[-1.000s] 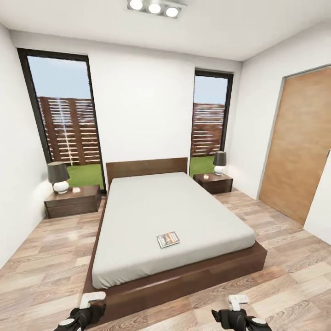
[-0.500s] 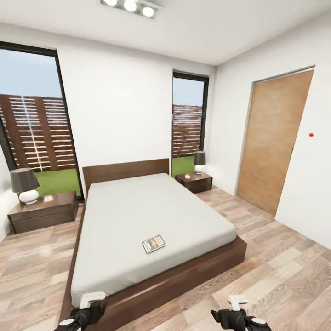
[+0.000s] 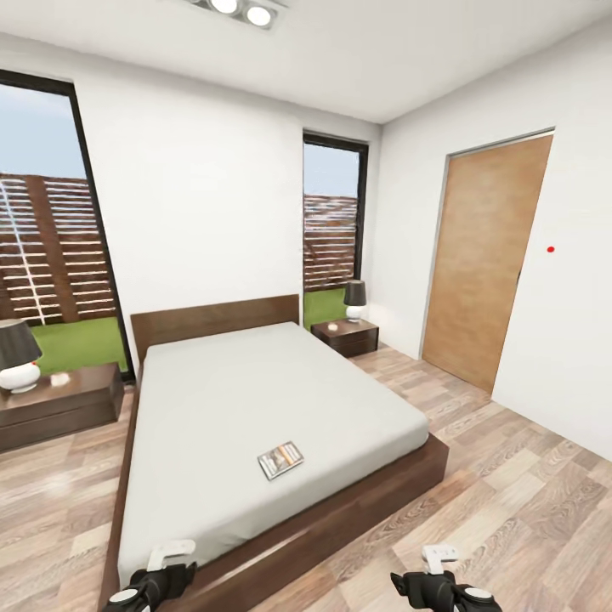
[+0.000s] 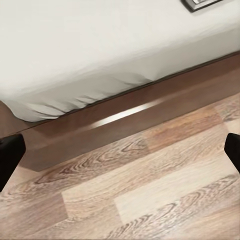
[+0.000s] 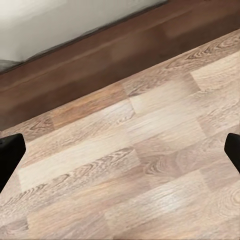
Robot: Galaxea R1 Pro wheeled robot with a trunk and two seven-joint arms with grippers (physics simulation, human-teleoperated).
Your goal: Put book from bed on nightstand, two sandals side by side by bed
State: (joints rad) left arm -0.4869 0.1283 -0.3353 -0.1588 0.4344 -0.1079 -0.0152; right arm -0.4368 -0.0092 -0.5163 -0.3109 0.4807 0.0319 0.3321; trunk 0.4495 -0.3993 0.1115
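The book [image 3: 280, 459] lies flat on the bed's grey mattress [image 3: 255, 399], near the foot end; its corner [image 4: 200, 3] also shows in the left wrist view. One nightstand [image 3: 51, 404] with a lamp stands left of the bed, another nightstand [image 3: 347, 337] to its right by the window. My left gripper [image 4: 120, 155] is open over the floor beside the bed's dark frame [image 4: 150, 107]. My right gripper [image 5: 120, 152] is open above bare floorboards, with the frame [image 5: 100, 60] just beyond. The two sandals are out of view.
A wooden door [image 3: 484, 263] is set in the right wall. Wood floor [image 3: 527, 493] runs between the bed and that wall. Tall windows [image 3: 333, 229] flank the headboard [image 3: 217, 319].
The camera has swung to the right: bed, book and nightstands sit further left in the picture and more of the right wall shows. Both grippers hold the same pose.
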